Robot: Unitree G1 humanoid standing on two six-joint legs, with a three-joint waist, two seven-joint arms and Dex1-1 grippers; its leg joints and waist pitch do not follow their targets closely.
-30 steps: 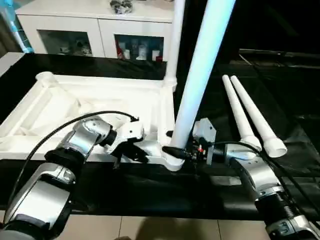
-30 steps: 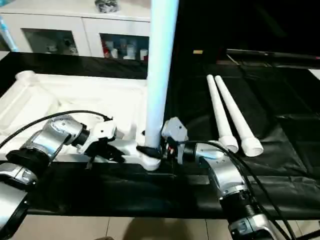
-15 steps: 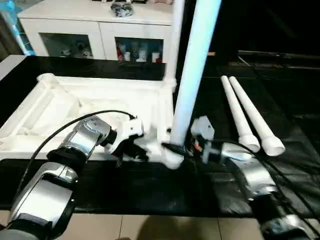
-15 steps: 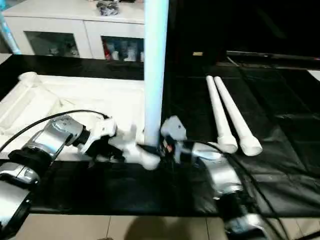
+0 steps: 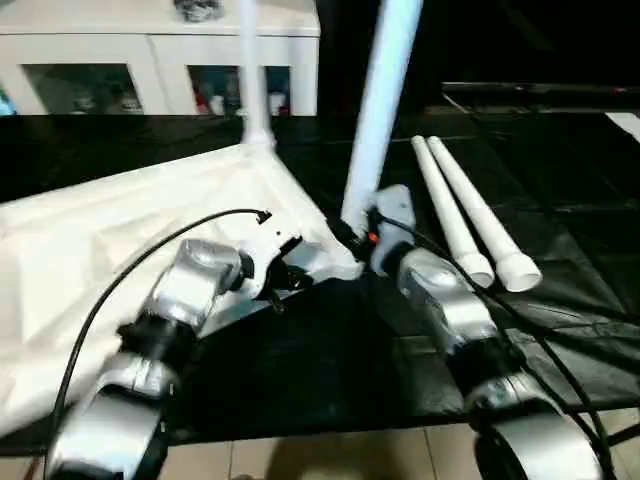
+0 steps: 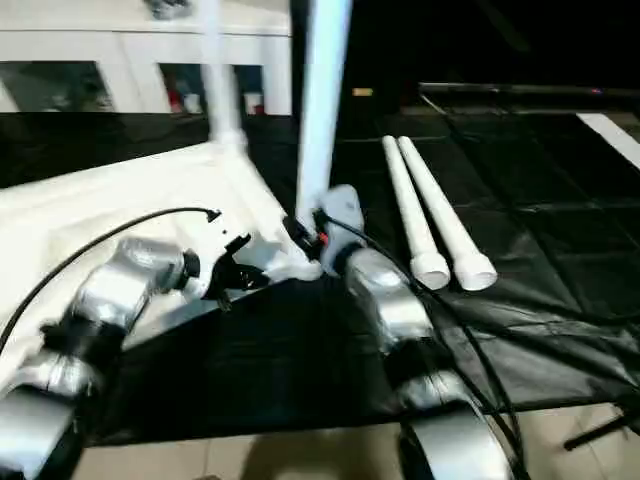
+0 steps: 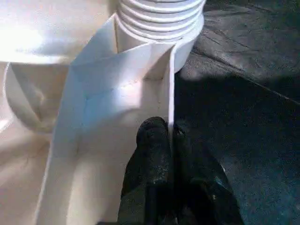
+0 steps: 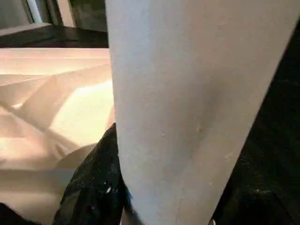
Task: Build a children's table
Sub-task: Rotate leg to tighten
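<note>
Our left claw is pinched on the tabletop rim by the corner; our right claw is clamped round the upright leg there. Two spare legs lie on the black surface.

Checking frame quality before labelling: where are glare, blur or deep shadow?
Left wrist view: glare washes out the table top beside the corner socket. Right wrist view: the leg looms soft. Head views: left arm smeared, black cover dark.

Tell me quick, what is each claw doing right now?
Left claw: shut on the rim of the table top.
Right claw: closed around the upright table leg at its base.
</note>
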